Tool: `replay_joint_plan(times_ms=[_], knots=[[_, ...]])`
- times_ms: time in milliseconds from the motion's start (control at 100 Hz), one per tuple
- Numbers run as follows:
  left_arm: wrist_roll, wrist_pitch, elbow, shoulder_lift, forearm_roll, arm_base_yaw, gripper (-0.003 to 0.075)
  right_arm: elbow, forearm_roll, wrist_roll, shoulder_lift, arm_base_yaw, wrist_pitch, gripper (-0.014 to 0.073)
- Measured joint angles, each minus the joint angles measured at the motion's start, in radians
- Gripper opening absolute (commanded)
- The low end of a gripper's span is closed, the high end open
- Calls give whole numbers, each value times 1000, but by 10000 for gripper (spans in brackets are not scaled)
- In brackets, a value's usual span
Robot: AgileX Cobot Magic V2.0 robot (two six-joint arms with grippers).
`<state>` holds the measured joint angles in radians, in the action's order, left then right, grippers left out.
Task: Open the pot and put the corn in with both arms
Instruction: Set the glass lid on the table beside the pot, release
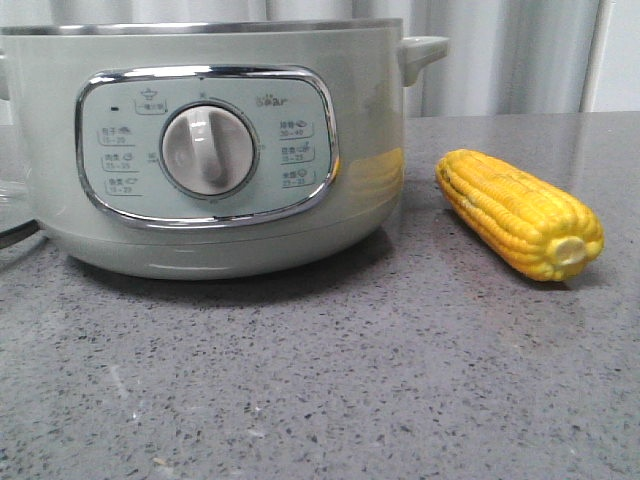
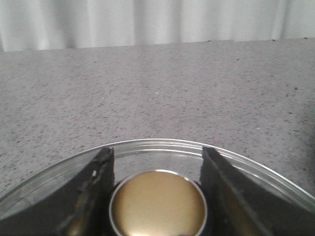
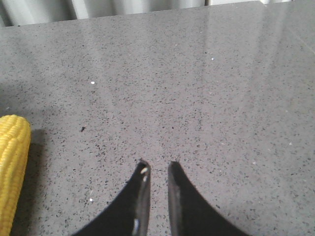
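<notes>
Corn (image 1: 520,213) beside pot (image 1: 210,150); left fingers (image 2: 98,187) flank lid knob (image 2: 157,204), right fingers (image 3: 142,196) near-closed, empty.

Lettering on the pot's control panel

Read "Bear" in pale letters at the upper right of the control panel (image 1: 205,147) on the pot (image 1: 210,140), beside the dial (image 1: 208,149). Ringed around that dial, small boxed labels in Chinese characters with number ranges beneath, among them what looked like 30–40 and 15–20; too small to read with certainty. No other text legible anywhere.
</notes>
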<state>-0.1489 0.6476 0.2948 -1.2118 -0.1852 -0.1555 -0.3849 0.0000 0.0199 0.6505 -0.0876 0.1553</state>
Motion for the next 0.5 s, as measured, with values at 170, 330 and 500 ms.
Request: replay_joint_plan(times_ms=[170,330,500], knots=[[8,-11,2,0,20,0,-19,0,0,0,0,0,0,15],[17,-44,6,0,21,0,110,0,0,0,0,0,0,15],[23,-74,6,0,17,0,299,0,0,0,0,0,0,15]])
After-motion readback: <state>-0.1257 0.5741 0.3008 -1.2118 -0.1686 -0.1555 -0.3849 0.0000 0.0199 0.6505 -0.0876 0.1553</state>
